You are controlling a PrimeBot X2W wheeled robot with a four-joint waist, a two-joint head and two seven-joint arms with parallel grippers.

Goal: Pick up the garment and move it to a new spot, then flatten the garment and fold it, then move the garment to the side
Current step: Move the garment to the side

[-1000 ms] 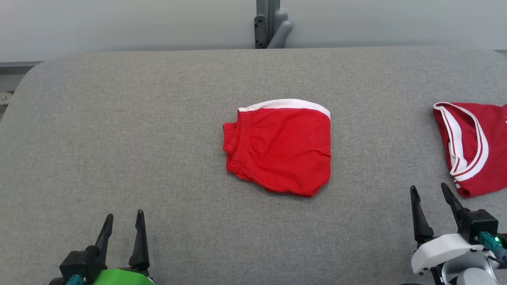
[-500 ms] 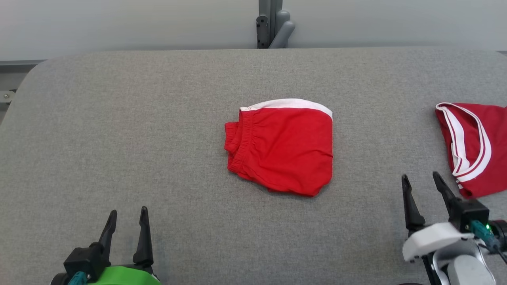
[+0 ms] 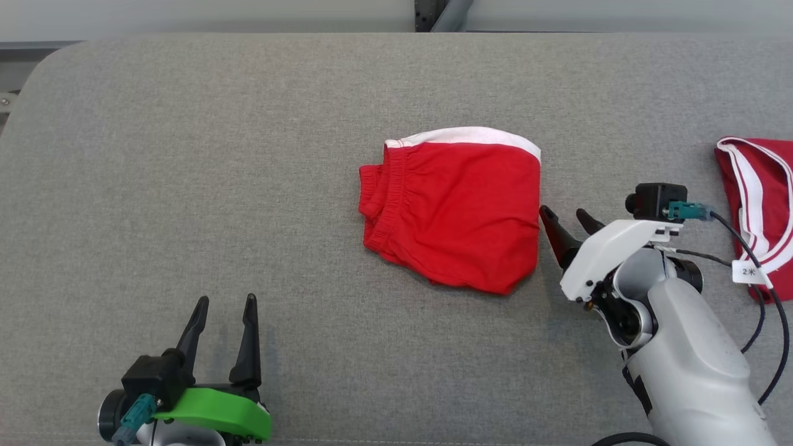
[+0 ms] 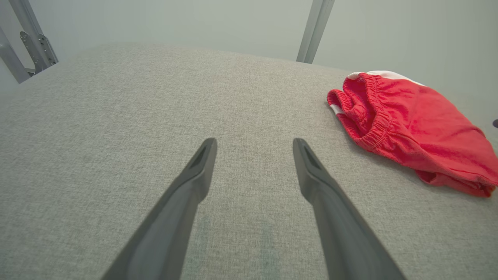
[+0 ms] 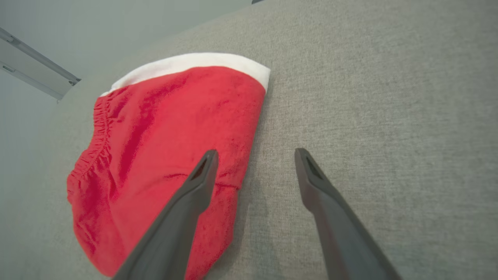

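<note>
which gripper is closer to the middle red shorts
Right. The right gripper is just off the red shorts, at their right edge; the left gripper sits well away, front-left.

Two garments, shorts [image 3: 455, 217] and seemingly a top [image 3: 759, 192]; two pincers, left pincer [image 3: 226, 298], right pincer [image 3: 562, 211].

Bright, even, diffuse light fell from above on the grey fabric-covered bench [image 3: 186, 155], whose weave looked matte throughout. Shadows were soft: a thin dark rim lay under the near edge of the folded red cotton shorts with a white band [image 3: 452, 210], and a faint smudge under the right gripper [image 3: 563, 212]. The head view was sharp. Both wrist views bowed the bench's far edge, and the long dark fingers [image 4: 186, 194] blurred toward the bottom edge.
</note>
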